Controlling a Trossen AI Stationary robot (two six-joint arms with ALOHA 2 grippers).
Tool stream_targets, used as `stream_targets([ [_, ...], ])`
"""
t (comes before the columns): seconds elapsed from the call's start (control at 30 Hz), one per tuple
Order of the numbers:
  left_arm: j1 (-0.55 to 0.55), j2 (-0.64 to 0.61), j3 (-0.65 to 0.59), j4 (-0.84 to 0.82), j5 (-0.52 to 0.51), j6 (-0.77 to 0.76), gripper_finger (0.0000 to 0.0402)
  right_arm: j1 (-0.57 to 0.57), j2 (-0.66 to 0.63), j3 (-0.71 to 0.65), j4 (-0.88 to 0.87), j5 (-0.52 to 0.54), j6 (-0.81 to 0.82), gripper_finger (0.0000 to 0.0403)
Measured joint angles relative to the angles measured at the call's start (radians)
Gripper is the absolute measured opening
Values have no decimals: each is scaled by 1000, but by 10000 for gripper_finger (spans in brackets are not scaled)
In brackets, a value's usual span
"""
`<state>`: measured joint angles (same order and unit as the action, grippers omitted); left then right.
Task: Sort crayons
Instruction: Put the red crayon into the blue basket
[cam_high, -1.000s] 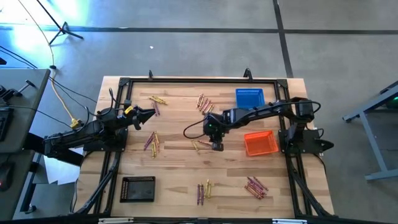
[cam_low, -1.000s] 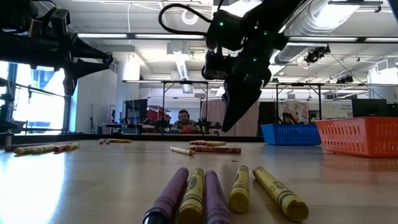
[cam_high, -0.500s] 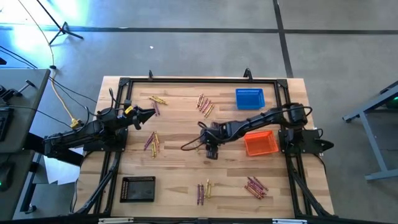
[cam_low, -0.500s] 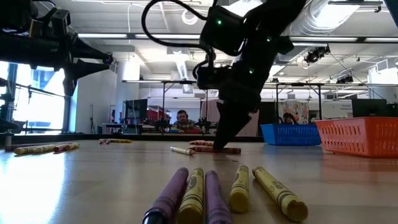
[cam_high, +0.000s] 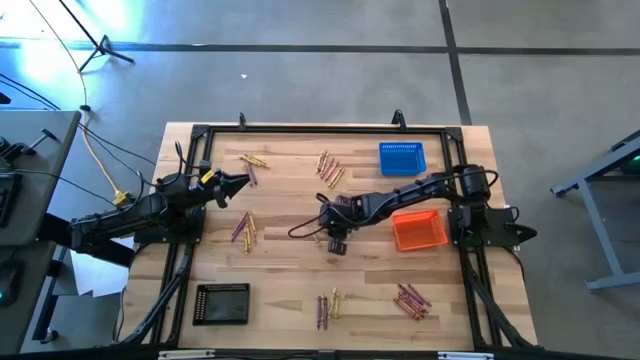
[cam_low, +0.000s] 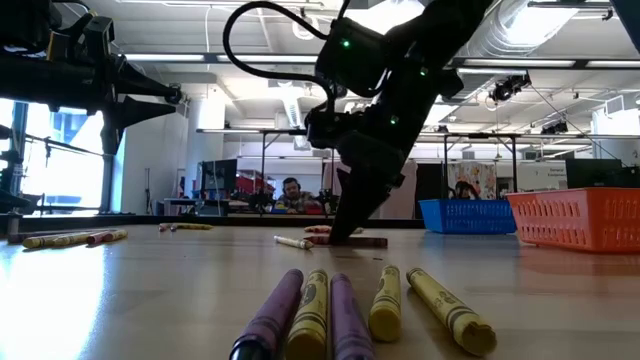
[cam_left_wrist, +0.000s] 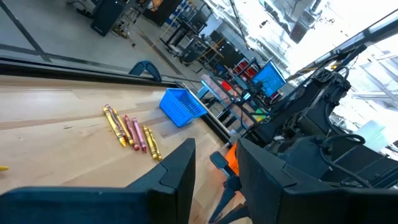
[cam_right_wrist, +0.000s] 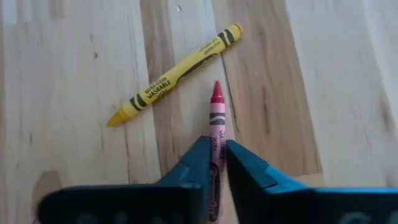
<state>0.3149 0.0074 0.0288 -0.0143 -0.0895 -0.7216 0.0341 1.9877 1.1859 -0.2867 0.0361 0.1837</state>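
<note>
My right gripper is down at the table's middle, shut on a red crayon that lies flat on the wood. A yellow crayon lies aslant just beyond the red one's tip. In the low view the fingers slant down to the table beside these crayons. My left gripper hangs open above the table's left side and holds nothing. Other crayons lie in small groups around the table. My right gripper pinches the red crayon's paper-wrapped shaft between its two fingers, behind the pointed tip. The fingers slant down from above and lie along the crayon. The crayon lies flat on the table, its tip pointing away from the gripper.
A blue basket stands at the far right, an orange basket at the right beside my right arm, and a black basket at the near left. More crayons lie at the far left. Bare wood lies between the groups.
My right gripper has gone down to the table top and a little toward the left and near edges, ending on the crayons at the middle. My left arm has kept still.
</note>
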Motion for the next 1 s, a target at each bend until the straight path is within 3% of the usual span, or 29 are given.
stream_targets([
  [0.17, 0, 0, 0, 0, 0, 0, 106, -14, -12, -2, 3, -23, 2, 21],
  [0.43, 0, 0, 0, -1, -1, 0, 106, -78, -122, -6, -116, 25, 5, 7],
  [0.63, 0, 1, 0, -3, 0, 0, 106, -141, -300, -5, -339, 147, 19, 13],
  [0.8, 0, 1, 0, -5, 0, 0, 106, -210, -456, -4, -551, 330, 23, 10],
  [1.0, 0, 1, 0, -5, 0, 0, 106, -383, -546, -4, -680, 471, 28, 16],
])
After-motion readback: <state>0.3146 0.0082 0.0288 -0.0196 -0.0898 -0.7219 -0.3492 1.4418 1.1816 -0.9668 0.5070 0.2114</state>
